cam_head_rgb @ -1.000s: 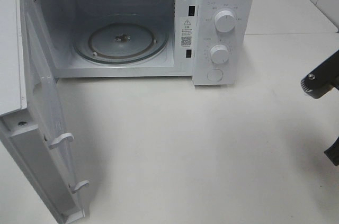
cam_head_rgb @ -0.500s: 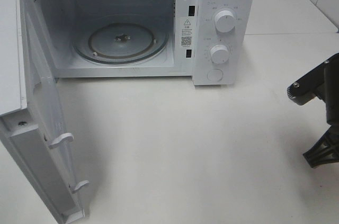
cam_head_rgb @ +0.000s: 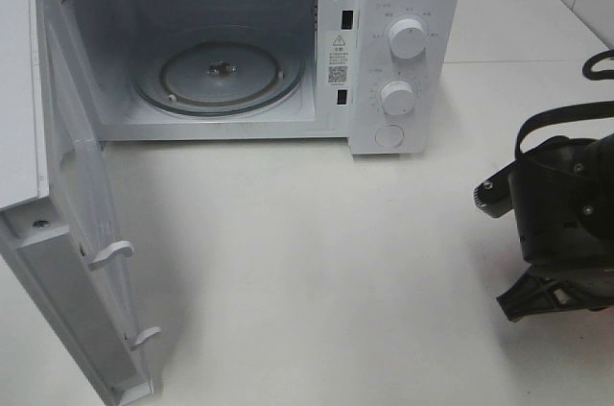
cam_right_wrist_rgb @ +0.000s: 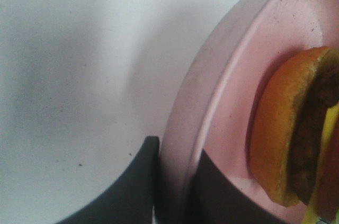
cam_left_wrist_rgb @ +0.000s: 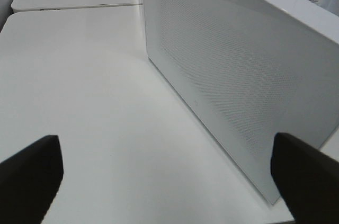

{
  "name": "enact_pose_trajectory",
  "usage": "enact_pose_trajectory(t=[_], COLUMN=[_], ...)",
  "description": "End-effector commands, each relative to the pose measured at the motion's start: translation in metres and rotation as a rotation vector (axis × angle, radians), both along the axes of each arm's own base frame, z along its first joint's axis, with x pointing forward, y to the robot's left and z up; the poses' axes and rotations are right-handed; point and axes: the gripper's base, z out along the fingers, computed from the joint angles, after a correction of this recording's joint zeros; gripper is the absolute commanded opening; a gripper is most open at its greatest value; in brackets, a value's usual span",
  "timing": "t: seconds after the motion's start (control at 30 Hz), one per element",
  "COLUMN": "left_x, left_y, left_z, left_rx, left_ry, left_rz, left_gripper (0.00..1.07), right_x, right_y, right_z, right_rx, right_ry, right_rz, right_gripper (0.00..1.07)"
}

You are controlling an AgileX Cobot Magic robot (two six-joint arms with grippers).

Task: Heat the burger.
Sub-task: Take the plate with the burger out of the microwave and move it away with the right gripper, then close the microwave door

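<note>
Right wrist view, right pincer (cam_right_wrist_rgb: 172, 181) clamped on the pink plate's rim (cam_right_wrist_rgb: 212, 102), burger (cam_right_wrist_rgb: 296, 128) on the plate beyond its fingertips, left pincer (cam_left_wrist_rgb: 169, 171) spread wide beside the open microwave door (cam_left_wrist_rgb: 238, 75).

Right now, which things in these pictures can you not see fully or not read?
- Golden-bun burger: right wrist view, cut off by the frame edge; absent from the high view.
- Round pink plate: mostly out of frame; the dark jaws cover its rim.
- White microwave dial markings: high view, too small.
- Left gripper: only its tips show, left wrist view.
</note>
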Motion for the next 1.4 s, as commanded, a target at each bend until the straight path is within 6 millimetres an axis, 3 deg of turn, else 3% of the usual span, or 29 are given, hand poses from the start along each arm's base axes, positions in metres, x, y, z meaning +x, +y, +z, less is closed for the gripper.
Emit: enact_pose_trajectory(t=[0.03, 0.47, 0.67, 0.73, 0.83, 0.87, 0.9, 0.93, 1.0, 1.1, 1.17, 1.27, 1.33, 1.4], left_x=[-0.003, -0.003, -0.003, -0.003, -0.003, -0.003, -0.003, -0.003, -0.003, -0.003, -0.003, -0.003, -0.003, -0.003], left_y=[0.0, 0.0, 0.0, 0.0, 0.0, 0.0, 0.0, 0.0, 0.0, 0.0, 0.0, 0.0, 0.0, 0.0], left_z=[0.001, 0.001, 0.001, 0.001, 0.001, 0.001, 0.001, 0.001, 0.001, 0.001, 0.001, 0.001, 0.001, 0.001], left_rx=[-0.007, -0.007, -0.007, -0.007, -0.007, -0.007, -0.007, -0.007, -0.007, -0.007, -0.007, -0.007, -0.007, -0.007], left_ry=[-0.026, -0.026, -0.026, -0.026, -0.026, -0.026, -0.026, -0.026, -0.026, -0.026, -0.026, -0.026, -0.026, -0.026], left_rz=[0.001, 0.001, 0.001, 0.001, 0.001, 0.001, 0.001, 0.001, 0.001, 0.001, 0.001, 0.001, 0.001, 0.001], left_gripper=[1.0, 1.0, 1.0, 1.0, 1.0, 1.0, 1.0, 1.0, 1.0, 1.0, 1.0, 1.0, 1.0, 1.0], right_x=[0.006, 0.018, 0.02, 0.02, 0.02, 0.019, 0.019, 0.019, 0.019, 0.019, 0.018, 0.017, 0.011, 0.009], right_y=[-0.004, -0.018, -0.016, -0.016, -0.016, -0.016, -0.015, -0.015, -0.014, -0.014, -0.013, -0.012, -0.006, -0.005], right_z=[-0.002, -0.043, -0.043, -0.044, -0.044, -0.043, -0.04, -0.04, -0.03, -0.024, -0.002, 0.003, 0.024, 0.029], right_rx=[-0.048, -0.015, 0.001, 0.004, 0.003, 0.006, 0.016, 0.016, 0.05, 0.066, 0.138, 0.159, 0.3, 0.333], right_ry=[-0.019, 0.09, 0.084, 0.084, 0.084, 0.083, 0.077, 0.077, 0.043, 0.025, -0.031, -0.033, -0.031, -0.038], right_rz=[-0.001, -0.045, -0.033, -0.031, -0.03, -0.035, -0.04, -0.04, -0.051, -0.054, -0.039, -0.027, 0.037, 0.052], right_gripper=[0.04, 0.09, 0.15, 0.35, 0.42, 0.56, 0.67, 0.67, 0.77, 0.78, 0.75, 0.74, 0.73, 0.73])
